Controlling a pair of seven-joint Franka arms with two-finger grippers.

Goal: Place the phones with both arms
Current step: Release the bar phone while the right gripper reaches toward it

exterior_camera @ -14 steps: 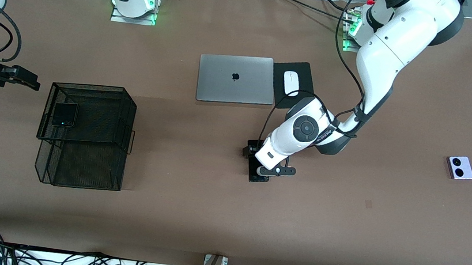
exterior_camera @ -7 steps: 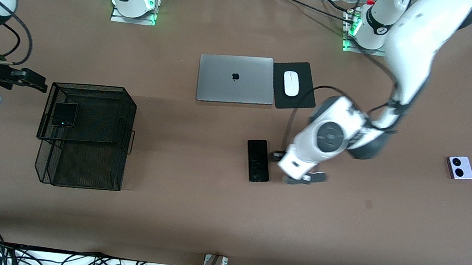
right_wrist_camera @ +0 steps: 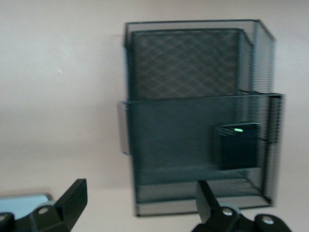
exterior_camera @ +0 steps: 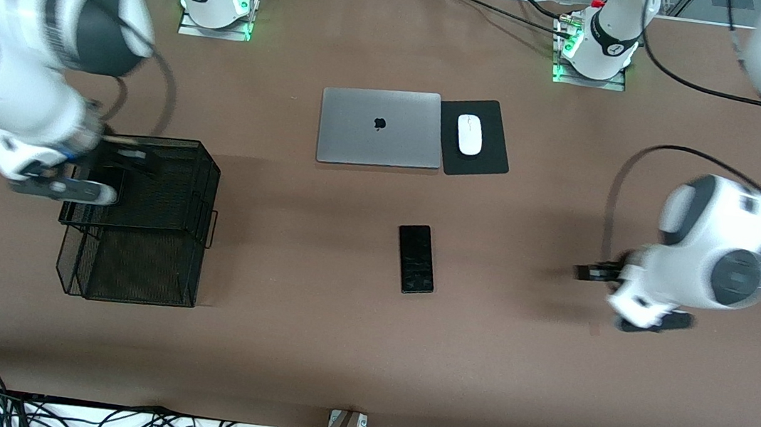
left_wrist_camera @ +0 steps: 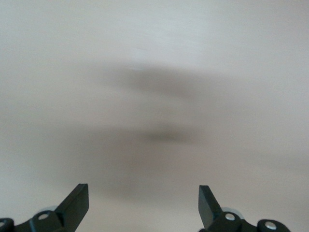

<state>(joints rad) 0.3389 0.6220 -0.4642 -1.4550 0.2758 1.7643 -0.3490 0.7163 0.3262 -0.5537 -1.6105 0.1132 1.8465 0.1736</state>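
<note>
A long thin black phone [exterior_camera: 416, 258] lies flat on the table's middle, with no gripper near it. My left gripper [exterior_camera: 589, 272] [left_wrist_camera: 143, 193] hangs open and empty over bare table toward the left arm's end, well apart from that phone. The left arm covers the spot where the lavender phone lay, so that phone is hidden. My right gripper [exterior_camera: 132, 158] [right_wrist_camera: 140, 188] is open and empty above the black mesh basket [exterior_camera: 209, 172] [right_wrist_camera: 193, 58]. A small black folded phone [right_wrist_camera: 237, 145] with a green light rests in the basket's upper tier.
A closed grey laptop [exterior_camera: 379, 127] and a white mouse [exterior_camera: 470, 134] on a black pad [exterior_camera: 491, 156] sit farther from the front camera than the long phone. The basket's lower tier [exterior_camera: 138, 261] juts toward the front camera. Cables run along the table's front edge.
The left arm has swung away from the long phone toward its own end of the table, leaving the phone lying there. The right arm has moved in over the basket.
</note>
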